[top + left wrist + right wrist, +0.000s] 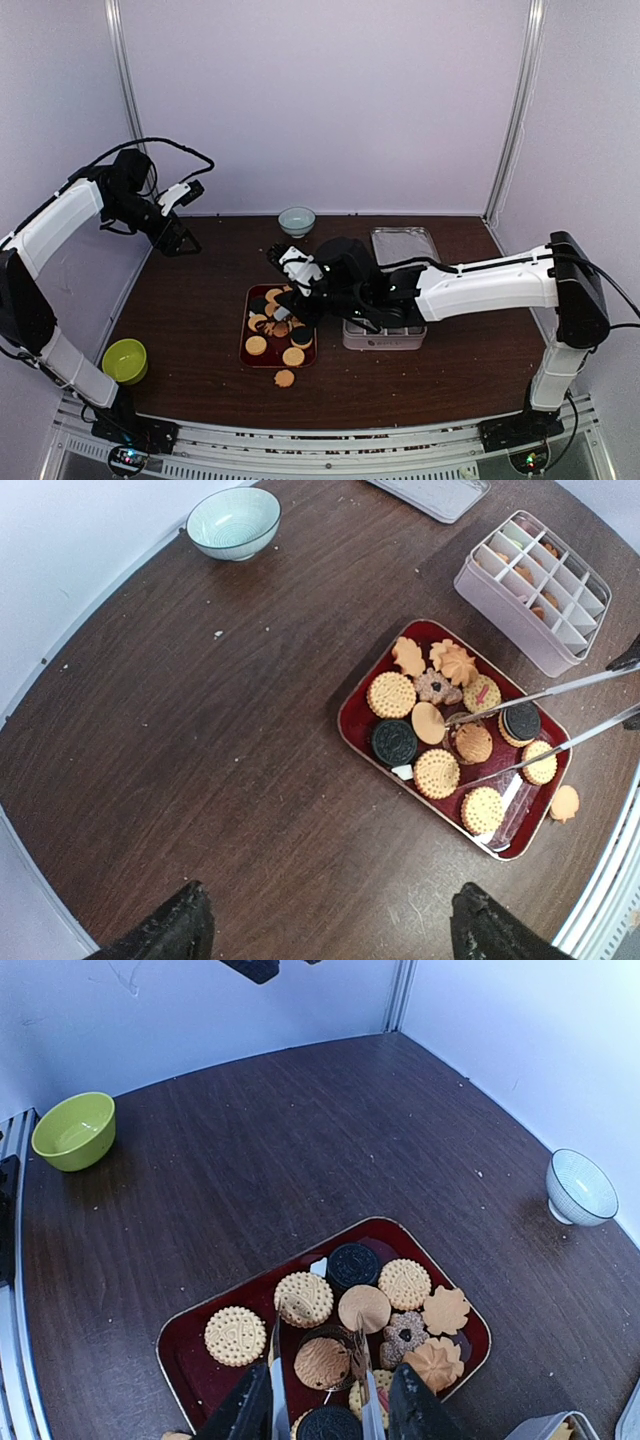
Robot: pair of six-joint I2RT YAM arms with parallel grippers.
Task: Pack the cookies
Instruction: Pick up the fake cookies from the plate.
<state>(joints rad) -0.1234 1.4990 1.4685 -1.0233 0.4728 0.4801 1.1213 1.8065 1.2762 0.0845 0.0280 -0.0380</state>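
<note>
well, the cookies (pixel 392 694) lie on the red tray (pixel 350 725) mid-counter. the right pincer (pixel 318 1345) stands apart astride a brown cookie (pixel 322 1365); i'd squeeze gently, lift straight, then cross to the divided box (pixel 500 615). left pincer (pixel 335 935) hangs apart, empty.

Your two arms wear white shells with black joints. Your left arm (pixel 60 215) trails a looped black cable (pixel 170 148) near the wrist; your right arm (pixel 490 285) ends in a bulky black wrist. Your left gripper (pixel 335 930) has blunt black jaws.
</note>
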